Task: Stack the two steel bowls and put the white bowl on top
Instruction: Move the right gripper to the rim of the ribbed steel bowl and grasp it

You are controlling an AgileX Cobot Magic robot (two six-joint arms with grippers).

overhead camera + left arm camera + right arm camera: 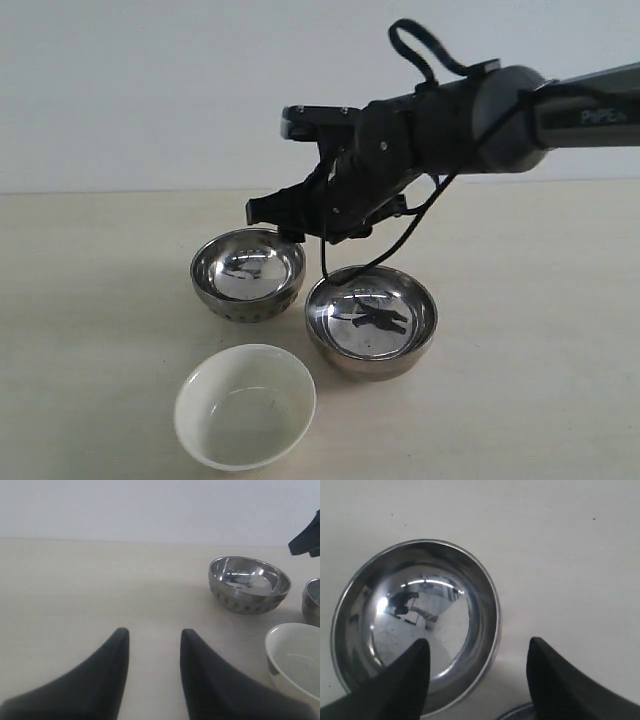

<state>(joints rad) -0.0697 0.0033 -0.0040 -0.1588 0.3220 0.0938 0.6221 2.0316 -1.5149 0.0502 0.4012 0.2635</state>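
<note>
Three bowls sit unstacked on the table (90, 290).
Right gripper (478, 642), jaws apart, straddles the dimpled steel bowl (247, 270) at its rim, seemingly above it; smooth steel bowl (371, 318) just beside, white bowl (245, 405) near; left gripper (155, 631) gapes over open table.

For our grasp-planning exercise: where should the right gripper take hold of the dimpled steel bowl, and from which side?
Pinch the rim of the dimpled steel bowl from above: it stands upright and open, and its round wall gives no flat sides. The open right gripper hangs over it, fingers straddling that rim.
</note>
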